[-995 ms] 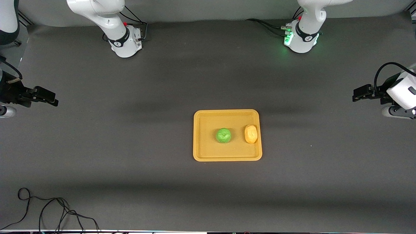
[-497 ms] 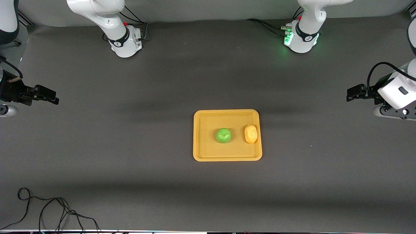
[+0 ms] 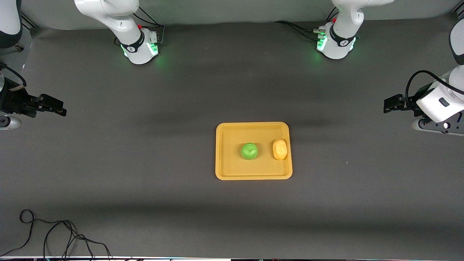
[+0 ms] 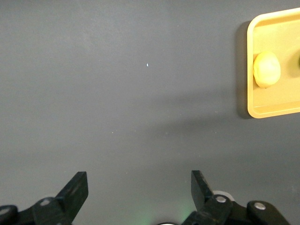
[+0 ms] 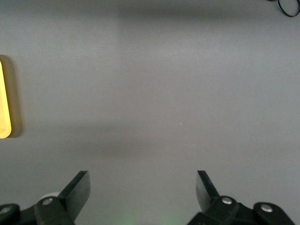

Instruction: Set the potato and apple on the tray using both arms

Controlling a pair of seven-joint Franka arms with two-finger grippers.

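Fingers (image 4: 75, 192) of our left gripper (image 4: 139, 190) stand spread wide with nothing between them, over bare table (image 3: 145, 181) at the left arm's end, well apart from the tray (image 3: 253, 174). Our right gripper (image 5: 143, 190) hangs over the table at the right arm's end, its fingers (image 5: 77, 190) likewise spread and empty. Between the two, we see the yellow-orange tray lying flat on the table. On it sits the green apple (image 3: 249, 151) near the middle and the potato (image 3: 280, 149) just beside it, against the rim toward the left arm's end. A loose black cable (image 3: 54, 235) lies at the table's near edge, toward the right arm's end.
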